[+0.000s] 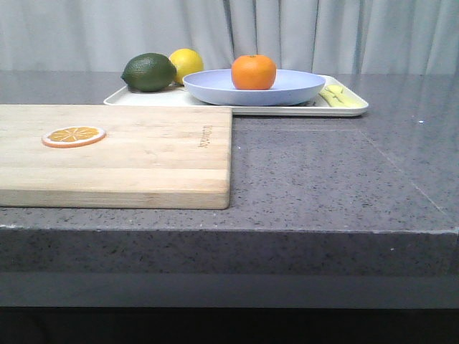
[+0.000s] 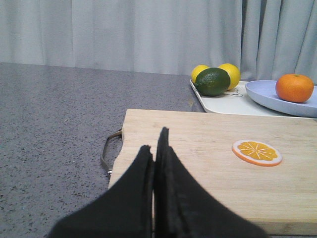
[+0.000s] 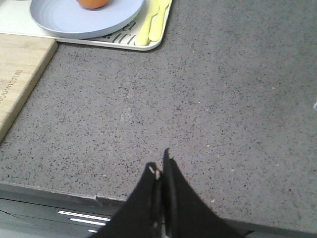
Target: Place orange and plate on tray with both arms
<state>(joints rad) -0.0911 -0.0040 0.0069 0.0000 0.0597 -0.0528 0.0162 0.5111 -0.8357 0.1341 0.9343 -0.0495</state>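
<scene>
Orange point(image 3: 92, 3) cut by frame edge; tray point(image 1: 353, 109) markings unreadable

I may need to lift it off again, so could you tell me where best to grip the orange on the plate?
Across its widest middle, from above: the orange sits upright and uncovered in the shallow plate, whose rim blocks a low sideways approach.

Left gripper point(image 2: 154, 148) and right gripper point(image 3: 161, 166): jaws pressed together, empty.

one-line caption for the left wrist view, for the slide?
Left claw shut above the cutting board; beyond it, the orange sits on the plate on the tray.
</scene>
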